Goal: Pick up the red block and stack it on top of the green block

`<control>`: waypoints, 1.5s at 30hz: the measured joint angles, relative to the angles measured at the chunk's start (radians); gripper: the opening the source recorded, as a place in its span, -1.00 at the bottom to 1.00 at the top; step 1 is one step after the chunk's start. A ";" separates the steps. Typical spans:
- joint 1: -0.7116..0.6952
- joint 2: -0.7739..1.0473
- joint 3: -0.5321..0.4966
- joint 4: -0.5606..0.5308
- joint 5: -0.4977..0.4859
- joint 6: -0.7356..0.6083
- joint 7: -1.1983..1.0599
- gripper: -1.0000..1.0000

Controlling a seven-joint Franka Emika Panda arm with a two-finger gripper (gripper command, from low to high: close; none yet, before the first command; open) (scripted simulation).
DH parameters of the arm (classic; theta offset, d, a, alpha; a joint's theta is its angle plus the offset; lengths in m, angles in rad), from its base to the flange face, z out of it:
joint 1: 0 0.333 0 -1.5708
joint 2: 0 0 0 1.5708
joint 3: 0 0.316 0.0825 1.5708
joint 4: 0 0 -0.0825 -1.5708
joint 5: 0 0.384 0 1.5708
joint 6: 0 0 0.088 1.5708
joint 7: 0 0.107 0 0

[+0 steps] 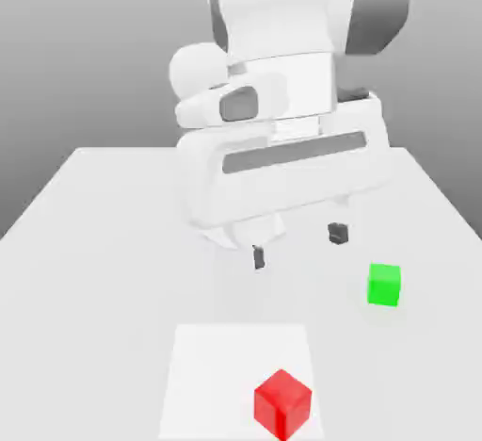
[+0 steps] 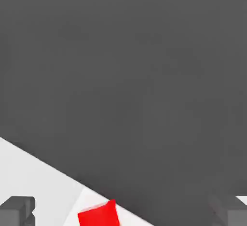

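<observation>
small matte red cube (image 1: 282, 404): on pale square patch, tabletop's near edge | two-finger white gripper (image 1: 298, 246): jaws wide, nothing between; cube lies nearward, below, turned cornerwise | small matte green cube (image 1: 384, 285): farther, toward tabletop's exterior-view right edge

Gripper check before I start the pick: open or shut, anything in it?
Gripper: open, fingers wide apart, holding nothing.

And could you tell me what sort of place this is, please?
Probably a simulated robot test scene: a white robot arm, a plain pale tabletop, and small matte cubes, one red, one green.
</observation>
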 joint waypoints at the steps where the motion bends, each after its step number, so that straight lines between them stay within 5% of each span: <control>1: 0.005 0.035 0.002 -0.007 -0.002 0.014 -0.023 0.00; 11: -0.004 0.384 0.028 -0.029 -0.035 0.218 -0.154 0.00; 12: -0.012 0.417 0.038 -0.024 -0.026 0.245 -0.162 -1.00; 19: -0.015 0.423 0.041 -0.023 -0.026 0.249 -0.162 -1.00; 24: 0.008 0.268 0.023 -0.056 -0.071 0.126 -0.135 -1.00; 38: 0.453 -0.204 0.297 -0.500 -0.028 0.100 -0.462 -1.00; 45: 0.448 0.002 0.316 -0.514 -0.106 0.322 -0.424 -1.00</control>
